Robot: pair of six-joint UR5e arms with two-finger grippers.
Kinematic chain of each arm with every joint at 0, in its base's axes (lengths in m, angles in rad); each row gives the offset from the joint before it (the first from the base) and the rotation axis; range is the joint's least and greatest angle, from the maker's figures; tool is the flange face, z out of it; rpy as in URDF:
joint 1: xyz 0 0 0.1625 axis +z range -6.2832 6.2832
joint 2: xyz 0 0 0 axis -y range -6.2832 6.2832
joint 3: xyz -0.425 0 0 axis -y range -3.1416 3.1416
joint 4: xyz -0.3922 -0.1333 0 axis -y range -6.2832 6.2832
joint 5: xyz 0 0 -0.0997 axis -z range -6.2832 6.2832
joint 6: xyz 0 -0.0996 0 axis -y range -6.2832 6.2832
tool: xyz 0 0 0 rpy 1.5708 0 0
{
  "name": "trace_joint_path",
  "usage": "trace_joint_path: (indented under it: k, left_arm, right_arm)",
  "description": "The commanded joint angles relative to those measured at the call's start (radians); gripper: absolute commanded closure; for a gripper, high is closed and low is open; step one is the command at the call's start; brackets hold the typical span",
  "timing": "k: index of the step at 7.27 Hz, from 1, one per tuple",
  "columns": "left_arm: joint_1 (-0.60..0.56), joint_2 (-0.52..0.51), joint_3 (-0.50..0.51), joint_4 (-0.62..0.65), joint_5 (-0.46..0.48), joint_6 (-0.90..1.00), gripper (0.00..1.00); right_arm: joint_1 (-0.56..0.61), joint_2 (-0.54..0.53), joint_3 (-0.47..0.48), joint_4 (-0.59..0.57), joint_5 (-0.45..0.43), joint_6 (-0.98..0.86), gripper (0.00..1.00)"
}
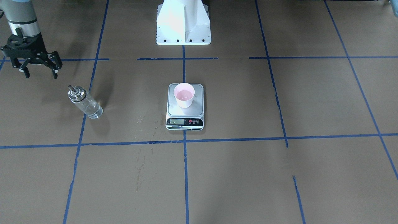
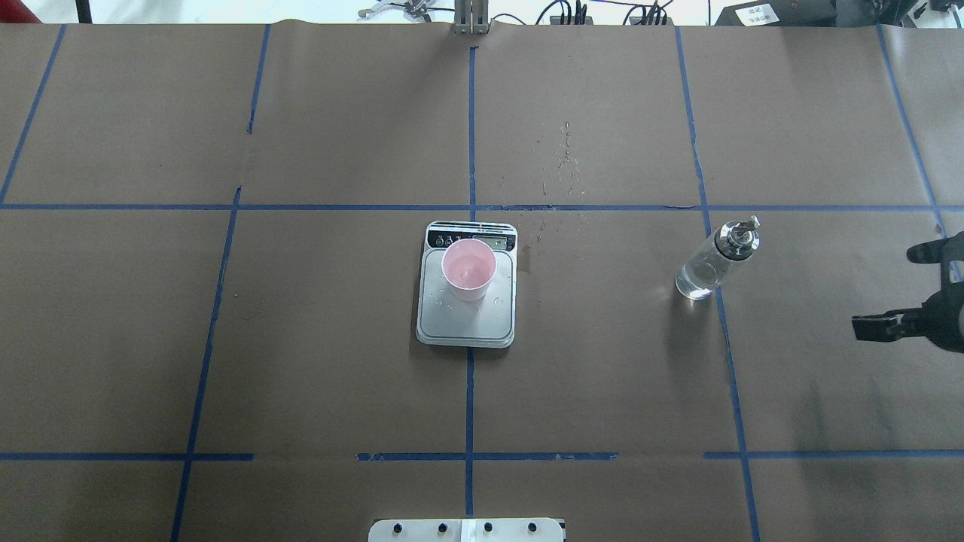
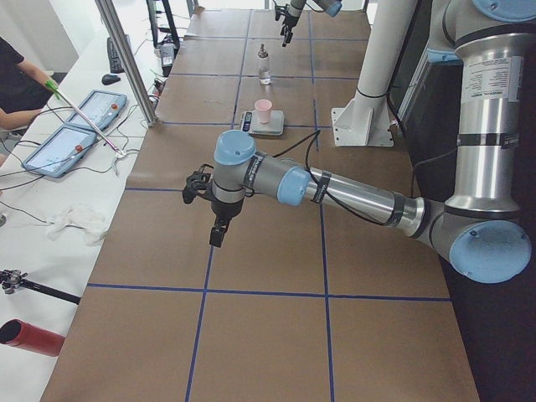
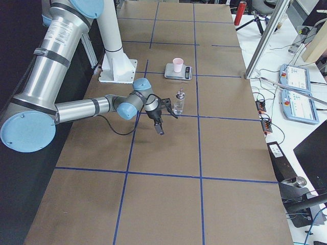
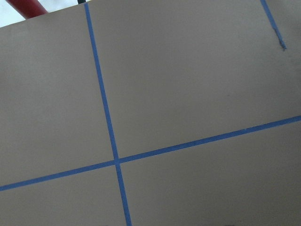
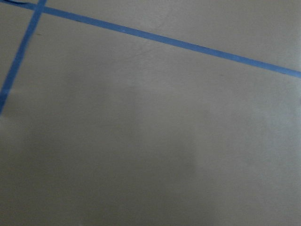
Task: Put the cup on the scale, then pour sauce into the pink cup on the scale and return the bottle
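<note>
The pink cup [image 1: 184,95] [image 2: 468,269] stands upright on the scale's [image 1: 199,109] [image 2: 467,327] silver platform, with clear liquid in its bottom. The glass bottle [image 1: 85,102] [image 2: 712,263] with a metal spout stands upright on the paper, and a little clear sauce shows inside it. My right gripper [image 1: 40,74] [image 2: 892,290] hangs open and empty, apart from the bottle and farther out toward the table's end. My left gripper [image 3: 207,209] shows only in the exterior left view, over bare paper far from the scale. It is open.
The white robot base [image 1: 183,25] sits behind the scale. Wet spots [image 2: 561,162] mark the paper near the scale. Blue tape lines cross the brown paper. A person's arm and tablets [image 3: 75,126] lie at the table's side, near a metal post.
</note>
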Motion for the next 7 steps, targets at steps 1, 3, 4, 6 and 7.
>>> trace_joint_path:
  k: [1, 3, 4, 6, 7]
  left_arm:
    - [-0.003, 0.01, 0.047, -0.045, 0.027, -0.003, 0.0]
    - [-0.047, 0.009, 0.079, -0.029, 0.018, -0.001, 0.0]
    - [-0.087, -0.005, 0.117, -0.004, -0.014, 0.0, 0.0]
    - [-0.092, 0.016, 0.136, 0.005, -0.055, 0.0, 0.0]
    - [-0.094, 0.0, 0.153, 0.013, -0.062, -0.007, 0.0]
  right_arm:
    - [0.448, 0.106, -0.15, -0.16, 0.373, -0.496, 0.0]
    - [0.567, 0.375, -0.152, -0.642, 0.374, -0.743, 0.0]
    - [0.588, 0.423, -0.152, -0.769, 0.375, -0.761, 0.0]
    - [0.591, 0.392, -0.152, -0.768, 0.4, -0.759, 0.0]
    - [0.591, 0.373, -0.16, -0.767, 0.395, -0.752, 0.0]
